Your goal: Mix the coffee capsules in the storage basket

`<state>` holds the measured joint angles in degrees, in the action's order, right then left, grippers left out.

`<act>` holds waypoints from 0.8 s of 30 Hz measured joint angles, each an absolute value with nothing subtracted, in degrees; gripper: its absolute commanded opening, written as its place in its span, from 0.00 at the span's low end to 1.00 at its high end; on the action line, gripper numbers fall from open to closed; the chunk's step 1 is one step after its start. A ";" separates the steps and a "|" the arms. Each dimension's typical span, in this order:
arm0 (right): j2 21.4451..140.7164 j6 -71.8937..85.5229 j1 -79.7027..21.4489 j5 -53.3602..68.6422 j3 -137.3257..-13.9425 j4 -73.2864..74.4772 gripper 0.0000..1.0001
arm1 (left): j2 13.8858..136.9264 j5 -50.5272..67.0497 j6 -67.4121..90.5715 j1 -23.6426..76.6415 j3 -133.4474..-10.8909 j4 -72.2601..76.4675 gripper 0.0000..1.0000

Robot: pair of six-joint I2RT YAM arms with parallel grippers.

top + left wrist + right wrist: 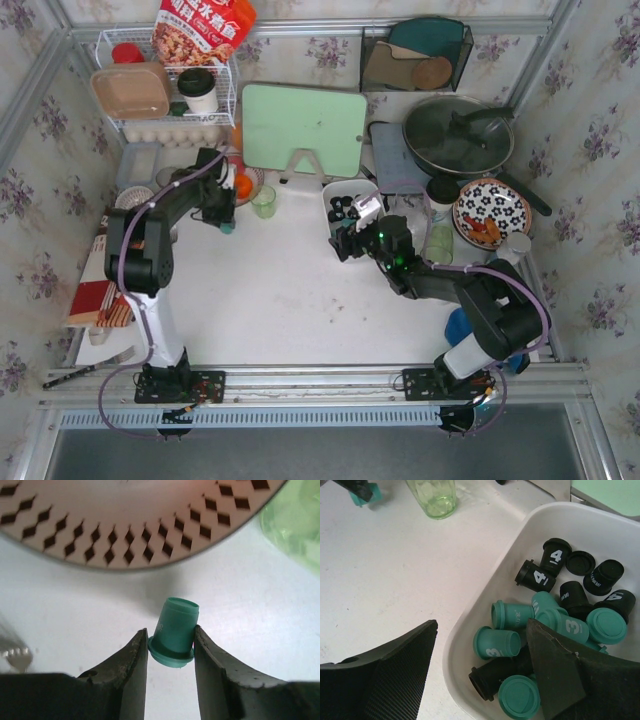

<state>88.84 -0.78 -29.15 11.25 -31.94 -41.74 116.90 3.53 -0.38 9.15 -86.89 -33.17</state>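
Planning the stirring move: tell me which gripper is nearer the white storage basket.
Right. The right gripper hovers at the storage basket, one finger over the capsules inside, one outside. The left gripper is across the table by the diamond-patterned plate, fingers around a teal capsule.

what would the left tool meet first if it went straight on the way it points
The left tool would first meet the teal capsule, which sits between its fingers. Beyond it lies the rim of a diamond-patterned plate, though depth is unclear.
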 measured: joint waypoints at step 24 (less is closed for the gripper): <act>90.67 -16.53 -38.54 22.39 -12.95 -86.74 0.87 | 81.80 16.78 21.43 36.27 -59.05 -8.95 0.32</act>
<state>90.67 -16.53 -38.54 22.39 -12.95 -86.74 81.80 16.78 21.43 36.27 -59.05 -8.95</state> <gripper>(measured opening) 0.872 0.397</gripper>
